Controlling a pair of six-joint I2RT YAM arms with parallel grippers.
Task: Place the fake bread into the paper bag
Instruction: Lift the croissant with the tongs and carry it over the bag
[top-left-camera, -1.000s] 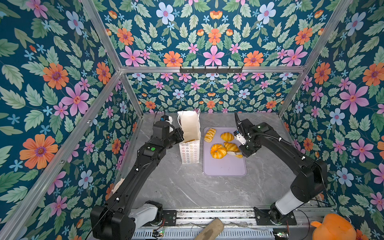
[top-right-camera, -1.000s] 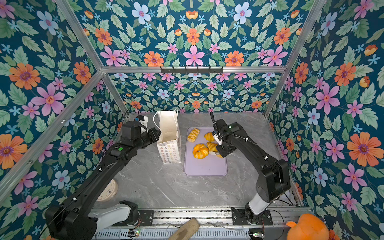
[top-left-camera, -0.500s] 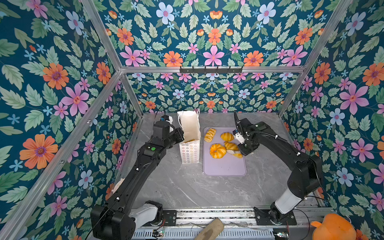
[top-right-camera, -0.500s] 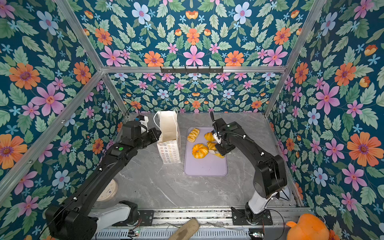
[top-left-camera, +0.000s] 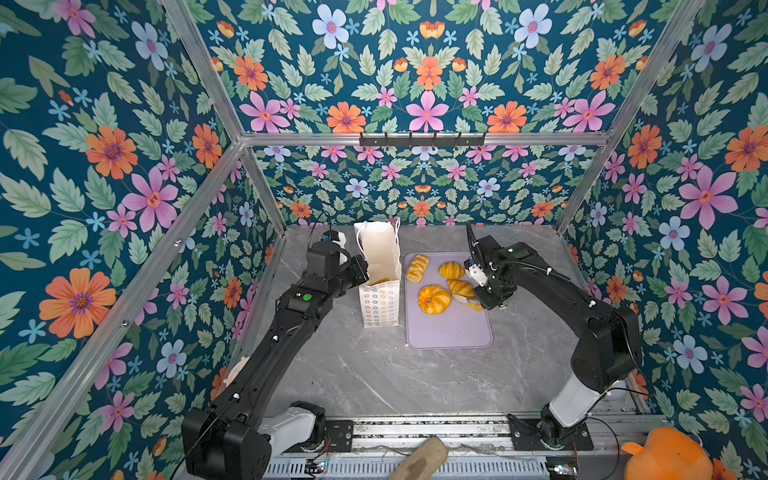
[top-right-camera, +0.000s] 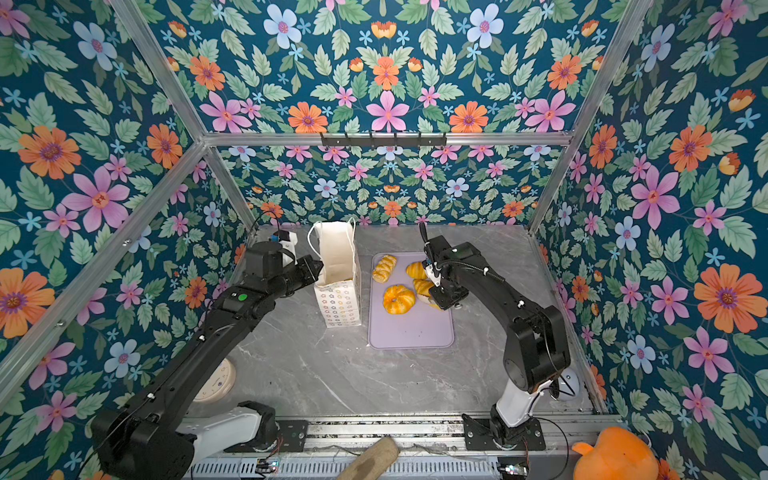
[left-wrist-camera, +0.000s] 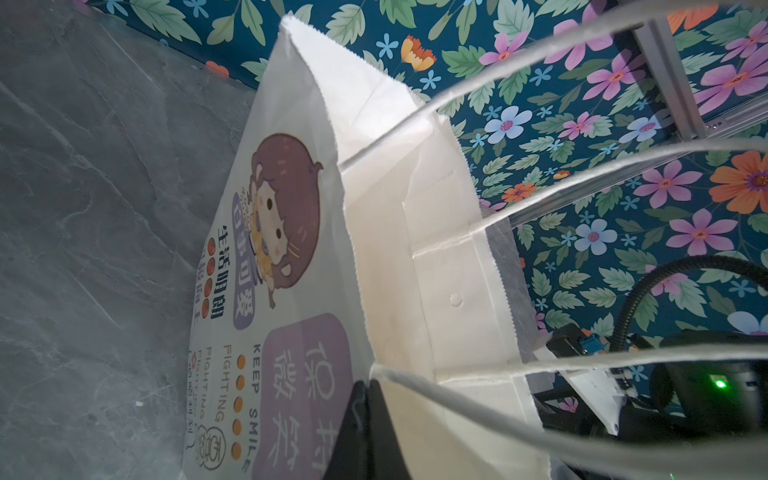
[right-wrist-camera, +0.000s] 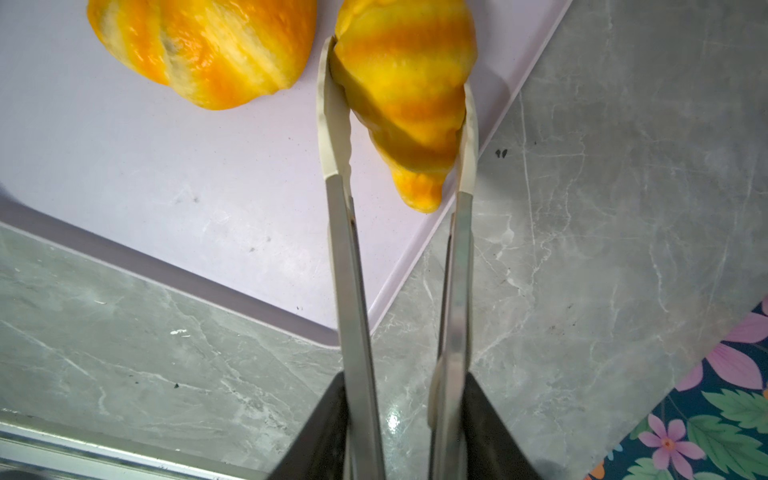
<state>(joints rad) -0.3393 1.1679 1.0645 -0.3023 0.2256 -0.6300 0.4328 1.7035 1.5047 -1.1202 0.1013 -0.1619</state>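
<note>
The paper bag (top-left-camera: 379, 305) stands open to the left of a lilac mat (top-left-camera: 449, 332). My left gripper (left-wrist-camera: 368, 384) is shut on the bag's rim (top-left-camera: 363, 270). Fake bread lies on the mat: a braided piece (top-left-camera: 417, 268), a croissant (top-left-camera: 451, 270) and a ring bun (top-left-camera: 434, 298). My right gripper (right-wrist-camera: 405, 374) is shut on metal tongs (right-wrist-camera: 347, 249). Their cream tips clamp a second croissant (right-wrist-camera: 407, 95) near the mat's right edge, beside the ring bun (right-wrist-camera: 199, 45). In both top views that gripper (top-left-camera: 488, 299) (top-right-camera: 444, 297) hangs over this croissant (top-left-camera: 460, 288).
Floral walls close in the grey marble table (top-left-camera: 395, 382) on three sides. A round clock (top-right-camera: 214, 380) lies under the left arm. An orange plush toy (top-left-camera: 665, 457) and a brown roll (top-left-camera: 419, 461) sit beyond the front rail.
The right gripper has squeezed the tongs tighter around the croissant and its arm has shifted slightly. The left arm and the bag have not moved.
</note>
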